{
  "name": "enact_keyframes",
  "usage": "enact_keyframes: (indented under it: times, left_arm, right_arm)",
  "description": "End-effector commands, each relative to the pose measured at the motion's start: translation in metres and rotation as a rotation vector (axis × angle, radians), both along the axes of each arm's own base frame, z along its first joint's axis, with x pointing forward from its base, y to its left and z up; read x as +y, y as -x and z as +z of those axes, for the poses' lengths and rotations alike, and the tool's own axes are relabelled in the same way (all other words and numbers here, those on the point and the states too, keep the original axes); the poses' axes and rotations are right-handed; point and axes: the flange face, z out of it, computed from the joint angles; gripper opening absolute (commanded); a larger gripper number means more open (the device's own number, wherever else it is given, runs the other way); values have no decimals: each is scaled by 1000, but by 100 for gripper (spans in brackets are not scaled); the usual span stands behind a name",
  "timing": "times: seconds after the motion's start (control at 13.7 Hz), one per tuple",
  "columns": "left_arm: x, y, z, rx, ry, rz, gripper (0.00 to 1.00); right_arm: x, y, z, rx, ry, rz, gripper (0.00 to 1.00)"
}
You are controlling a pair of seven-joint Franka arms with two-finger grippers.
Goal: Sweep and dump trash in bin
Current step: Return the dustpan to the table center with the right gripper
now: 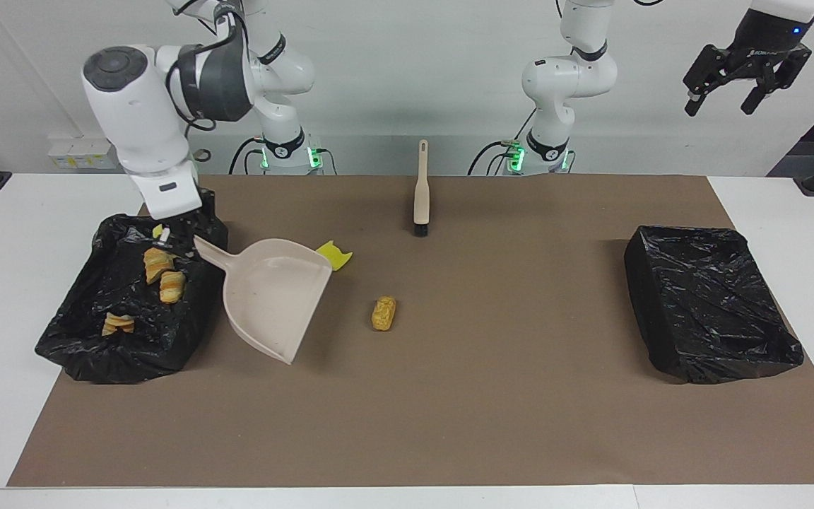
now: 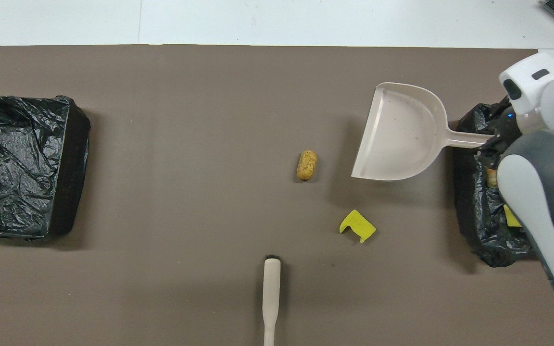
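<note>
Right gripper (image 1: 179,227) clamped on dustpan (image 1: 276,297) handle (over bin (image 1: 82,339)); left gripper (image 1: 732,88) spread, waiting

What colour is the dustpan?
Beige, pale pinkish; the dustpan shows best in the overhead view.

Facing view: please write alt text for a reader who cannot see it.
The right gripper holds a beige plastic dustpan by its handle beside a black-lined bin containing golden-brown pastry lumps. A brown lump, a yellow sponge chunk and a beige brush lie on the mat; the left gripper waits raised.
</note>
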Motion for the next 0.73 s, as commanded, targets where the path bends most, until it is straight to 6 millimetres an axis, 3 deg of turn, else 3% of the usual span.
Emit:
enact_keyframes:
  times: [0.0, 0.44, 0.66]
  left_arm:
    - [-11, 9, -1, 12, -11, -4, 100]
    - [-18, 14, -2, 33, -12, 21, 100]
    - [-14, 14, -1, 30, -13, 29, 100]
  right_arm:
    - [24, -9, -22, -10, -49, -122, 0]
    - [144, -10, -59, -81, -107, -493, 0]
    - [210, 1, -78, -87, -143, -706, 0]
